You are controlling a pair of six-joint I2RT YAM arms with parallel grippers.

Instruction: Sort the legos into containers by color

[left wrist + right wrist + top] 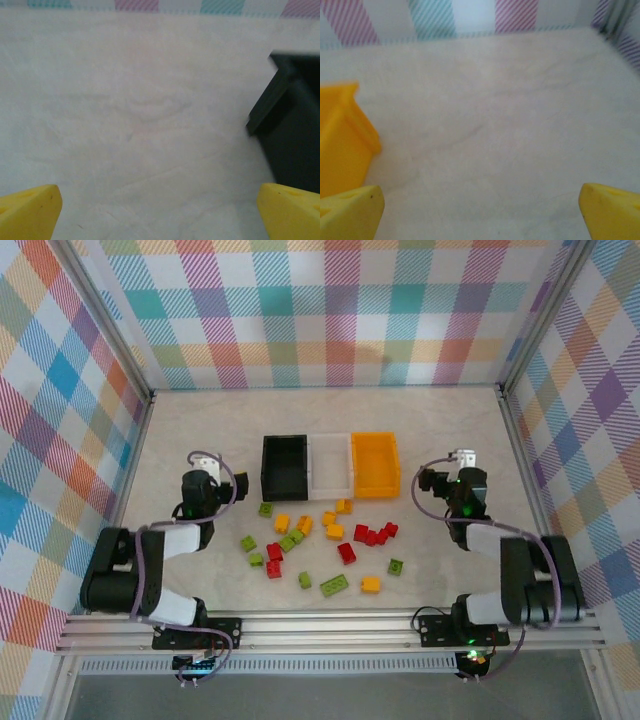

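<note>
Legos loose on the table, both claws wide.
Top view: black bin [284, 466], white bin [331, 465] and orange bin [374, 463] stand side by side at centre, the legos [320, 540] scattered just below them; left gripper [207, 464] centre left, right gripper [462, 462] centre right. Left wrist view: fingertips [27, 212] spread to the bottom corners, black bin at the right edge. Right wrist view: fingertips [350, 212] equally wide, orange bin at the left edge.

Three containers [330, 490] stand in one row, side by side and touching, at the centre of the top view. The legos [346, 552] lie scattered on the table [440, 420] just below this row. The left arm [150, 560] is at lower left and the right arm [515, 565] at lower right, with the legos between them.
</note>
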